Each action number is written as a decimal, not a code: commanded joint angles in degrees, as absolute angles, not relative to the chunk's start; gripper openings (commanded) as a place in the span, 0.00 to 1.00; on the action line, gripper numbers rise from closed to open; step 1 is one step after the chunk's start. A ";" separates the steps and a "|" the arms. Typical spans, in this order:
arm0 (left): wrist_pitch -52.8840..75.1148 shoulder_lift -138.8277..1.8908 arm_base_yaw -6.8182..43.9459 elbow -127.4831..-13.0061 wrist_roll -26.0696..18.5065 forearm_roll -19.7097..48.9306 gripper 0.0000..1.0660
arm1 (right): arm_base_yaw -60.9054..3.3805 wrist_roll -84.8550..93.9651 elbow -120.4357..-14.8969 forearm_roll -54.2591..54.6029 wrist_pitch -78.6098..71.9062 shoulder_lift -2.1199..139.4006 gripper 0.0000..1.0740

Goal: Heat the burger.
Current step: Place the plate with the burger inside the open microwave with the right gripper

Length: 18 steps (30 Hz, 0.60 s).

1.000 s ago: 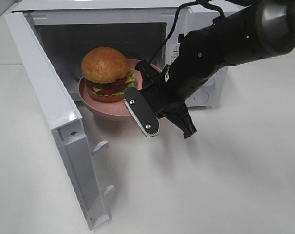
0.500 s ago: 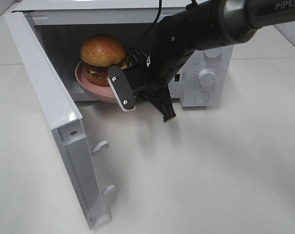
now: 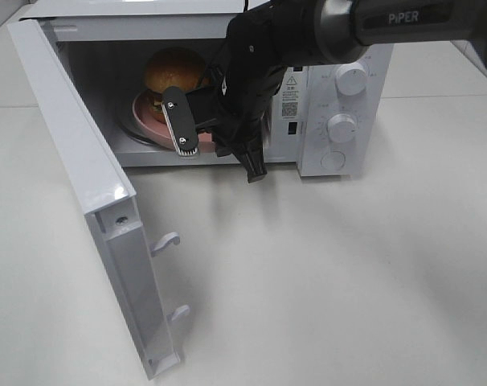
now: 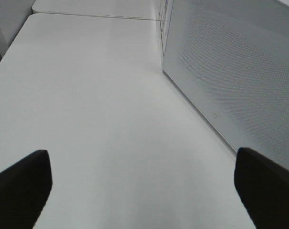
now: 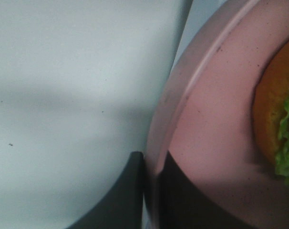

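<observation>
The burger (image 3: 171, 68), with a golden-brown bun, sits on a pink plate (image 3: 145, 122) inside the open microwave's cavity (image 3: 107, 72). My right gripper (image 3: 202, 135) reaches in through the doorway and is shut on the plate's near rim. The right wrist view shows its dark fingers (image 5: 130, 191) pinching the pink rim (image 5: 192, 86), with bun and green lettuce (image 5: 283, 138) at the edge. My left gripper (image 4: 144, 191) is open and empty over bare table, with only its two dark fingertips (image 4: 20, 186) in view. It is out of the exterior view.
The microwave door (image 3: 75, 153) stands wide open on the left, jutting towards the front. The control panel with two knobs (image 3: 342, 127) is on the right. The left wrist view shows a white perforated microwave wall (image 4: 230, 81). White table (image 3: 348, 281) lies in front.
My right gripper has carried the plate and burger from the microwave's doorway back and left, deeper into the cavity. The door has not moved.
</observation>
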<state>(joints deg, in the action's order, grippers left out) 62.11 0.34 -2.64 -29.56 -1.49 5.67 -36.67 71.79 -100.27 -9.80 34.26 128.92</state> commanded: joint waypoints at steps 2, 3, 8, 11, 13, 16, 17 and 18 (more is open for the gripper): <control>61.25 1.26 -2.64 -29.51 -1.20 6.02 0.90 | -36.73 70.59 -102.90 -10.31 32.37 129.55 0.01; 61.25 1.26 -2.64 -29.51 -1.20 6.02 0.90 | -36.73 70.36 -103.88 -10.26 32.20 130.23 0.02; 61.25 1.26 -2.64 -29.51 -1.20 6.02 0.90 | -36.96 68.41 -104.45 -10.20 30.25 130.75 0.05; 61.25 1.26 -2.64 -29.51 -1.20 6.02 0.90 | -36.96 68.35 -104.45 -10.26 30.02 130.75 0.09; 61.25 1.26 -2.64 -29.51 -1.20 6.02 0.90 | -36.96 68.24 -104.45 -10.26 30.31 130.75 0.12; 61.25 1.26 -2.64 -29.51 -1.20 6.02 0.90 | -36.96 67.72 -104.34 -10.14 30.83 130.75 0.21; 61.25 1.26 -2.64 -29.51 -1.20 6.02 0.90 | -36.96 67.72 -104.34 -10.14 30.83 130.75 0.21; 61.25 1.26 -2.64 -29.51 -1.20 6.02 0.90 | -36.96 66.58 -104.34 -10.14 30.88 130.75 0.28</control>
